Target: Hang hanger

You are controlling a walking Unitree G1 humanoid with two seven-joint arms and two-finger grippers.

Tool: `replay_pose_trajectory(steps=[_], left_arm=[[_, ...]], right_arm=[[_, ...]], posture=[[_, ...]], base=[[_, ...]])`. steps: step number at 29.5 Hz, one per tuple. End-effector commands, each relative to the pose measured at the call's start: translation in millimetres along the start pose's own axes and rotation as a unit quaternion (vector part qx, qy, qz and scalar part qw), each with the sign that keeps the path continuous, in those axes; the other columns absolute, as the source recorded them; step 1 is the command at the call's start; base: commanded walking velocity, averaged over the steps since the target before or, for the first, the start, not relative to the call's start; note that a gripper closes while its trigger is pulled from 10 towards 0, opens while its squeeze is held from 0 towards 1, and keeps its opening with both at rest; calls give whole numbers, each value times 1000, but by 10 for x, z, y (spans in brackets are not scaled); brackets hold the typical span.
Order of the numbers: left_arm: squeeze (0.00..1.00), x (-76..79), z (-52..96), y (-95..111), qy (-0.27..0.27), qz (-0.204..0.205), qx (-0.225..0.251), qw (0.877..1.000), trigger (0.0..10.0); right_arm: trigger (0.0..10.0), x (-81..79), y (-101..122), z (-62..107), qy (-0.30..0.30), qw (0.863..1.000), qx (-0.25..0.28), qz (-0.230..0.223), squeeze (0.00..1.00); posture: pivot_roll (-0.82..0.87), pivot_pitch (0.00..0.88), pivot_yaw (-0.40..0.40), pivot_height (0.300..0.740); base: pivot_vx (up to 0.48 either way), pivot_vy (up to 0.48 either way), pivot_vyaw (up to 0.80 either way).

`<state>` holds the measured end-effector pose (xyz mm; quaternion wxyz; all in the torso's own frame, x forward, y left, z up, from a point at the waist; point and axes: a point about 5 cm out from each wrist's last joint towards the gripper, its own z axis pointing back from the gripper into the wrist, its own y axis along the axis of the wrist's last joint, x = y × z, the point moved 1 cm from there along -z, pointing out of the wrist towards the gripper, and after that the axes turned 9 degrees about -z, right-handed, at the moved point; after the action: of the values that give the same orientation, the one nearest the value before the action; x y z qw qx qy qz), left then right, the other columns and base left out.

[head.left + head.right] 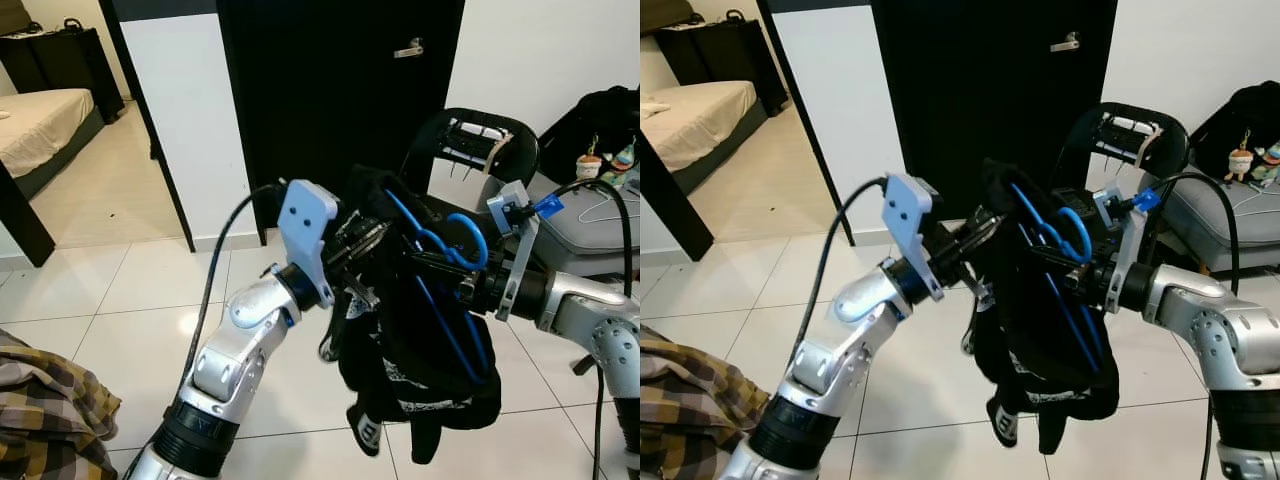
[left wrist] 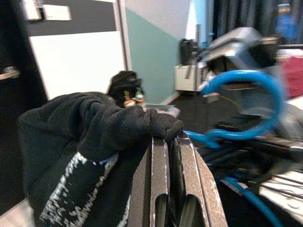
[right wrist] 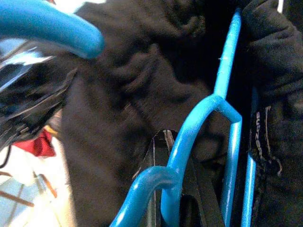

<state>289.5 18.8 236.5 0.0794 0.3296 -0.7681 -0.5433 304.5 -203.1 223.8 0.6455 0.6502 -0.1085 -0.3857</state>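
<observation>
A blue plastic hanger (image 1: 452, 262) carries a black garment with white print (image 1: 420, 350), held up in mid air between my two arms in front of a black door. My right gripper (image 1: 462, 272) comes in from the right and is shut on the hanger's neck just below the hook (image 3: 182, 156). My left gripper (image 1: 368, 250) reaches in from the left, and its fingers (image 2: 165, 189) are pressed together on a fold of the black garment (image 2: 113, 127). The blue hook (image 2: 246, 104) curls up beside it.
A black door (image 1: 340, 90) with a metal handle (image 1: 408, 48) stands straight ahead. A black chair (image 1: 470, 150) and a grey seat with a wire hanger (image 1: 590, 215) are at the right. A checked cloth (image 1: 45, 410) lies low left; a bedroom opens far left.
</observation>
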Motion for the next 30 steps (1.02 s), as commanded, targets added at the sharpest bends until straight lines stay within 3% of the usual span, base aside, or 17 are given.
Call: replay_pose_trajectory(steps=[1, 4, 5, 6, 8, 9, 10, 12, 13, 14, 15, 16, 17, 18, 19, 28, 30], left_arm=[[0, 144, 14, 41, -49, 12, 9, 999, 0], [0, 144, 14, 41, -49, 12, 9, 999, 0], [0, 257, 63, -31, -84, 27, -11, 996, 0], [0, 257, 63, -31, -84, 27, -11, 996, 0], [0, 503, 282, -246, -168, 47, -72, 982, 0], [0, 503, 282, -246, -168, 47, -72, 982, 0], [0, 572, 397, -353, -196, 46, -105, 974, 0], [0, 572, 397, -353, -196, 46, -105, 974, 0], [0, 596, 521, -489, -212, 32, -148, 966, 0], [0, 596, 521, -489, -212, 32, -148, 966, 0], [0, 536, 613, -629, -197, 3, -192, 961, 8431], [0, 536, 613, -629, -197, 3, -192, 961, 8431], [16, 442, 669, -729, -170, -23, -222, 960, 10000], [16, 442, 669, -729, -170, -23, -222, 960, 10000], [1000, 366, 698, -771, -148, -37, -234, 960, 10000], [1000, 217, 636, -623, -99, -22, -193, 976, 10000], [1000, 65, 625, -573, -55, -23, -179, 982, 10000]], right_arm=[[0, 46, 118, 0, -22, 999, 36, 7, 0], [0, 46, 118, 0, -22, 999, 36, 7, 0], [0, 55, 175, -4, -27, 998, 57, 14, 0], [0, 55, 175, -4, -27, 998, 57, 14, 0], [0, 91, 293, 15, -45, 993, 104, 21, 0], [0, 91, 293, 15, -45, 993, 104, 21, 0], [0, 110, 333, 26, -53, 991, 120, 23, 0], [0, 110, 333, 26, -53, 991, 120, 23, 0], [0, 123, 369, 38, -59, 989, 133, 22, 0], [0, 123, 369, 38, -59, 989, 133, 22, 0], [0, 124, 398, 42, -61, 988, 141, 23, 0], [0, 124, 398, 42, -61, 988, 141, 23, 0], [0, 119, 416, 43, -60, 987, 145, 25, 0], [0, 119, 416, 43, -60, 987, 145, 25, 0], [0, 119, 425, 42, -61, 987, 145, 26, 0], [0, 231, 388, 91, -98, 987, 130, 18, 0], [0, 297, 303, 121, -121, 987, 110, 8, 0]], posture=[[-100, 0, 50, 740], [-100, 0, 50, 740], [-100, 0, 52, 740], [-100, 0, 52, 740], [-98, 0, 56, 740], [-98, 0, 56, 740], [-98, 0, 56, 740], [-98, 0, 56, 740], [-96, 0, 56, 740], [-96, 0, 56, 740], [-96, 0, 56, 740], [-96, 0, 56, 740], [-98, 0, 54, 740], [-98, 0, 54, 740], [-98, 0, 52, 740], [-104, 0, 46, 740], [-106, 0, 45, 740]], base=[[0, 0, 0], [0, 0, 0], [0, 0, 0], [0, 0, 0], [0, 0, 0], [0, 0, 0], [0, 0, 0], [0, 0, 0], [0, 0, 0], [0, 0, 0], [0, 0, 0], [0, 0, 0], [0, 0, 0], [0, 0, 0], [0, 0, 0], [0, 0, 0], [0, 0, 0]])
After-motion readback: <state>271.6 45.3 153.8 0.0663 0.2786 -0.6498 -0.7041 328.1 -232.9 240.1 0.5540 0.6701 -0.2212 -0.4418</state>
